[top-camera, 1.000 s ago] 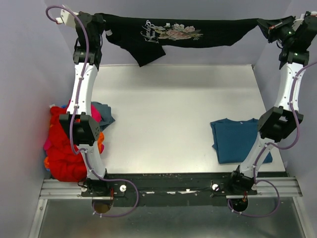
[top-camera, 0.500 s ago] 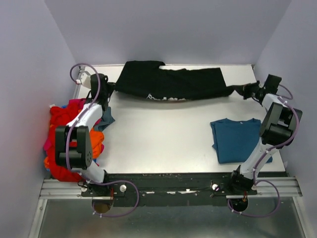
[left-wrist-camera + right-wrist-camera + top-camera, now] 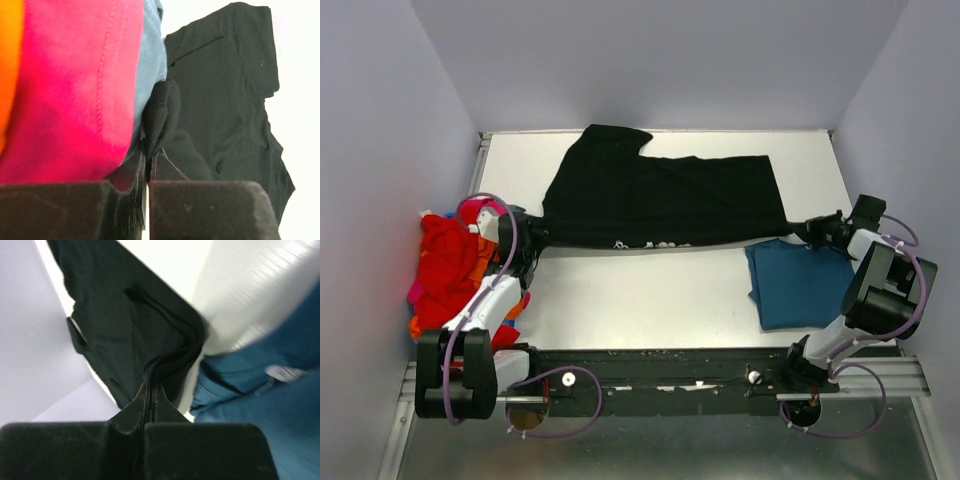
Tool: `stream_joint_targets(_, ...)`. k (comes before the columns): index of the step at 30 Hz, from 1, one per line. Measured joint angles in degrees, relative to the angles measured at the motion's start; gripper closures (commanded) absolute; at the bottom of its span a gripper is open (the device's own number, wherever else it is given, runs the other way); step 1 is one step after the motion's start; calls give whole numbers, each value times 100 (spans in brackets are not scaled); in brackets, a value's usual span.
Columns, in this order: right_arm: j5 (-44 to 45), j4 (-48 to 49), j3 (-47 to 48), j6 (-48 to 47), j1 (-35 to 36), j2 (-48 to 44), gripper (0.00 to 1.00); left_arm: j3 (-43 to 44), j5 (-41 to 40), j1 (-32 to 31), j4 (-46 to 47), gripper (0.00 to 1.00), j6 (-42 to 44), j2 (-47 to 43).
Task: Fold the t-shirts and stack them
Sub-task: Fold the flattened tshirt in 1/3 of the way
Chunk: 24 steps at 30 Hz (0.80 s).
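The black t-shirt [image 3: 660, 200] lies spread across the far middle of the table, print side down. My left gripper [image 3: 535, 238] is shut on its near left corner [image 3: 160, 117], right beside the pile. My right gripper [image 3: 807, 230] is shut on its near right corner [image 3: 170, 362], over the far edge of the folded teal-blue t-shirt [image 3: 800, 282], which also shows in the right wrist view [image 3: 280, 405]. A pile of red, orange, pink and grey-blue t-shirts [image 3: 450, 275] sits at the left edge; its pink cloth [image 3: 75, 90] fills the left part of the left wrist view.
White table [image 3: 650, 295] with a grey back wall and side walls close on both sides. A black rail [image 3: 660, 375] with the arm bases runs along the near edge.
Both arms came down and pulled toward the near side. The black shirt went from hanging in the air to lying spread on the table, dragged nearer.
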Motion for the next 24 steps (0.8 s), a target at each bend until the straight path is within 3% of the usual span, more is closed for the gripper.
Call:
stream_joint_targets(16,1591,-1123,-846,-481,-7,-1285,99,-1027,2,-13,-507,98,-179,-916)
stream_joint_targets(18,1714,-1202,-844,-494,-7,-1355,99,-1071,0,-35,-564,87,-186,-1023)
stream_joint_targets(21,1906,-1335,-846,-509,-7,-1497,95,-1080,-31,-111,-761,58,-188,-1217)
stream_joint_targets(22,1965,-1373,-846,-509,-7,-1574,80,-1080,-70,-149,-861,49,-166,-1296)
stream_joint_targets(24,2076,-1384,-846,-538,-11,-1757,62,-1078,-160,-170,-1040,34,-129,-1449)
